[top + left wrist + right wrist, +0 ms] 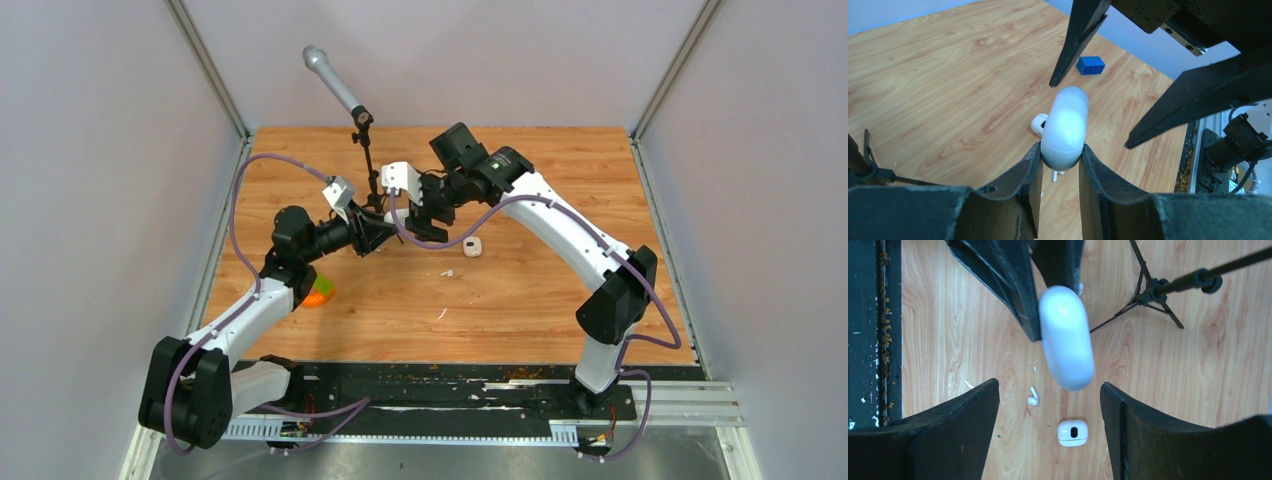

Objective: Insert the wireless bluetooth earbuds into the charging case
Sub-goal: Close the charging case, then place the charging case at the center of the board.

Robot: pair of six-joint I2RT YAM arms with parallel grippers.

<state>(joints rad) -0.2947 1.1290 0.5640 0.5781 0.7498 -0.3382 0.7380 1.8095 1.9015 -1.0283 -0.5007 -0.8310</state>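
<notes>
The left tool (1060, 152) is pressed together on one end of the charging case (1064, 125), which is pinched between its two dark fingers (1023, 175) and held in the air above the bench (948, 75). The case is shut, and its rounded free end is pointed away from that tool. The right tool (1049, 385) is spread wide and nothing is gripped by it. It is faced toward the left tool, with its tips set on either side of the case's free end. One tip is seen close to the case in the left wrist view, though whether it touches cannot be told. On the bench beneath the case, one earbud (1033, 397) is seen lying on its side. A small white rounded square with a dark centre (1072, 433) is placed near it but apart from it. A thin white sliver (969, 384) is found further toward the near edge of the bench. A blue brick (1090, 65) is seen further off on the wood. A microphone (335, 80) on a black tripod stand (1153, 295) is set behind the two tools. An orange object (318, 293) is partly hidden beside the left arm.
</notes>
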